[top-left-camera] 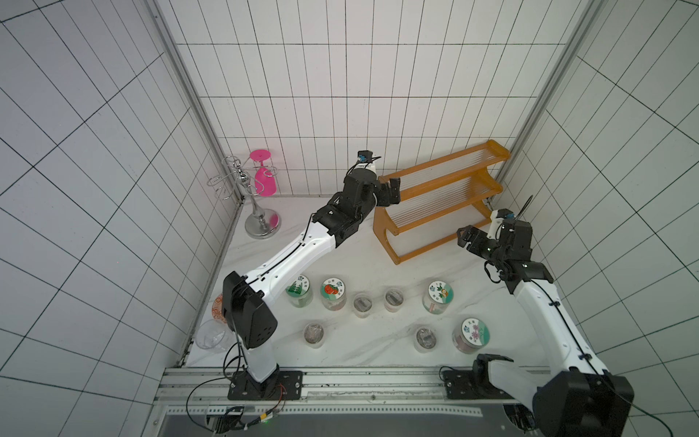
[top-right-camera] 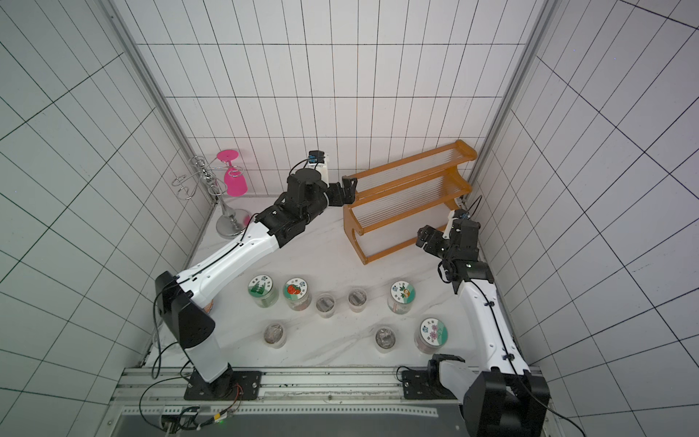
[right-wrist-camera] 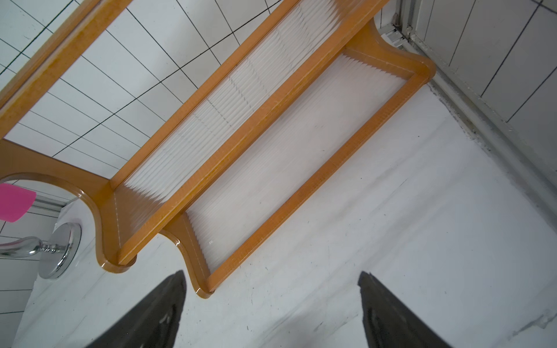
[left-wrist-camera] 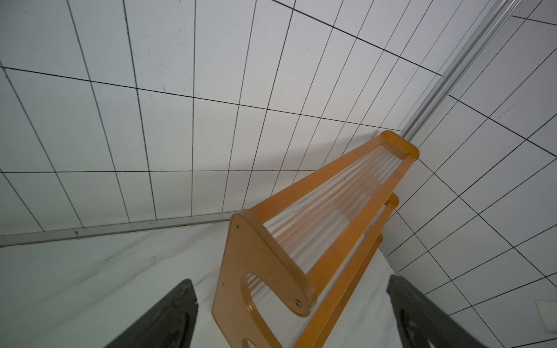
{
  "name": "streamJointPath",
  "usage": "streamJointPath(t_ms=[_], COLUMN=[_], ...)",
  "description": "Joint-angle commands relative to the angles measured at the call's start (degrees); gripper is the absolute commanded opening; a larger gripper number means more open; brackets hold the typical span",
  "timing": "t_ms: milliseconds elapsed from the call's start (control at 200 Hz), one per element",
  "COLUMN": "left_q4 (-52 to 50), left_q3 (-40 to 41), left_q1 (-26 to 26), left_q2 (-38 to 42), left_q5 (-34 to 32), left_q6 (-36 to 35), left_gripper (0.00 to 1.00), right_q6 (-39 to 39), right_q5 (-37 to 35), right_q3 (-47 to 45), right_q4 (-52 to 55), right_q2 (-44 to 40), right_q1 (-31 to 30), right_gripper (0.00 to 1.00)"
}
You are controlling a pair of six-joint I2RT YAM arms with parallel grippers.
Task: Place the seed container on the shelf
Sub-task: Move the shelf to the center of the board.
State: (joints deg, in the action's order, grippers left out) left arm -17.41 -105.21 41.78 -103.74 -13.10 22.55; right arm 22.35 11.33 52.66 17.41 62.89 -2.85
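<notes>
walls [top-left-camera: 340,94]: white tiles, dark grout | corners: aluminium posts [top-left-camera: 192,94] | floor: white marbled tabletop [top-left-camera: 363,257] | light: even

close view along an orange-brown wooden shelf [left-wrist-camera: 265,265], seen from one end and running away toward a room corner. its rounded side panel [left-wrist-camera: 241,301] faces the camera, with an oval cut-out and small screws. the top tier holds a clear ribbed board [left-wrist-camera: 331,205] between wooden rails; lower tiers step out beside it. two black fingers [left-wrist-camera: 168,316] of the left gripper [left-wrist-camera: 289,280] enter from the near edge, spread wide, one on each side of the shelf's end. the shelf stands on a white marbled tabletop [left-wrist-camera: 105,286]. white tiled walls [left-wrist-camera: 150,120] with dark grout rise behind, meeting at a metal corner post [left-wrist-camera: 452,75].
</notes>
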Motion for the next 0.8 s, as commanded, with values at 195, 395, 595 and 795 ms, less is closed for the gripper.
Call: streamJointPath(t_ms=[195, 395, 595, 795], left_q4=[-3.1, -2.7, -2.2, -2.0], left_q3=[-10.6, -11.1, -7.9, -5.5], left_q1=[0.9, 0.8, 0.6, -0.1], left_q2=[-11.2, -13.1, -12.0, -10.9], left_q5=[-5.3, -9.0, -10.5, -10.4], left_q6=[3.4, 2.4, 2.8, 3.0], left_gripper=[0.99, 0.9, 0.66, 0.57], right_q6=[-1.3, -2.2, -2.9, -3.4], right_q5=[-2.4, -3.5, -4.0, -4.5], right_q3=[3.5, 3.6, 3.7, 3.8], right_q4=[3.4, 4.1, 5.1, 5.6], right_q2=[-1.5, -2.1, -2.1, -2.4], right_q1=[-4.9, -6.1, -6.4, -6.5], right_gripper=[0.92, 0.92, 0.92, 0.92])
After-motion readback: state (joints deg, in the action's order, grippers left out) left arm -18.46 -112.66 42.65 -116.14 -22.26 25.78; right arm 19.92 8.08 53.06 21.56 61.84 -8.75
